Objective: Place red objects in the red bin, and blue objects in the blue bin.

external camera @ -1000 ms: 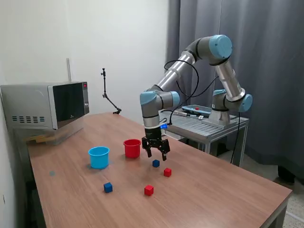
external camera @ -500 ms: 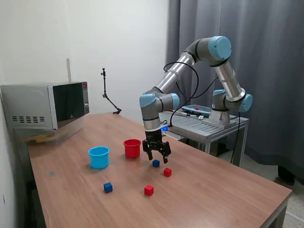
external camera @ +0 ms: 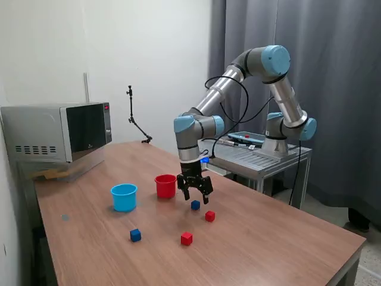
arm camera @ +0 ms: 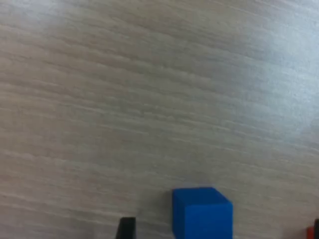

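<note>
Two red cubes (external camera: pixel 210 216) (external camera: pixel 187 239) and two blue cubes (external camera: pixel 195 205) (external camera: pixel 136 235) loose on wood near red cup (external camera: pixel 165 186) and light blue cup (external camera: pixel 124 197).

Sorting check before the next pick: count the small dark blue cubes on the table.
2. One blue cube lies just below the open jaws, near the red cup. The other blue cube lies in front of the light blue cup.

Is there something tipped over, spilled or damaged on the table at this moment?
Nothing stands out. The red cup and the blue cup stand upright. Two blue cubes and two red cubes lie apart on the table, none spilled or broken. The gripper hangs open over one blue cube.
</note>
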You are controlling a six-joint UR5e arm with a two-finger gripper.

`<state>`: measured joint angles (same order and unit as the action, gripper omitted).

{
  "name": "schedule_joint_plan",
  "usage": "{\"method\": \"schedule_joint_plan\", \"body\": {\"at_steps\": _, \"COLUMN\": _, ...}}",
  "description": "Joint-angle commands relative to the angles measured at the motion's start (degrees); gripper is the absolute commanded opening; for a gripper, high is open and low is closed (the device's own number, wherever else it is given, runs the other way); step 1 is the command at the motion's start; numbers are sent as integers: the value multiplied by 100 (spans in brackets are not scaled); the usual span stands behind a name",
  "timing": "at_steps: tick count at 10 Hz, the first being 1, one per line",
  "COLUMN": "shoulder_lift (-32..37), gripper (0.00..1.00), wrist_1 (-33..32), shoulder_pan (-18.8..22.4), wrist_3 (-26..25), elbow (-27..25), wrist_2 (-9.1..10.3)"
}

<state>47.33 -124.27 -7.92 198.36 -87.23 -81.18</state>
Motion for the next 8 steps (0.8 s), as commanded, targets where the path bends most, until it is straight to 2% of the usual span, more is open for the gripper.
{"method": "schedule_joint_plan", "body": {"at_steps": 1, "shoulder_lift": -5, "gripper": 100, "wrist_1": 8, "shoulder_pan": -8, "wrist_3": 1, "elbow": 4, "wrist_2": -38}}
{"method": "schedule_joint_plan", "body": {"at_steps": 6, "shoulder_lift": -13, "gripper": 100, "wrist_1": 78, "shoulder_pan": 10, "wrist_3": 202, "elbow": -57, "wrist_2": -73}}
{"method": "schedule_joint_plan", "body": {"at_steps": 7, "shoulder_lift": -13, "gripper": 100, "wrist_1": 122, "shoulder_pan": 10, "wrist_3": 194, "elbow": -57, "wrist_2": -204}}
{"method": "schedule_joint_plan", "body": {"at_steps": 8, "shoulder_lift": -5, "gripper": 100, "wrist_1": 131, "shoulder_pan": 27, "wrist_3": 150, "elbow": -31, "wrist_2": -432}}
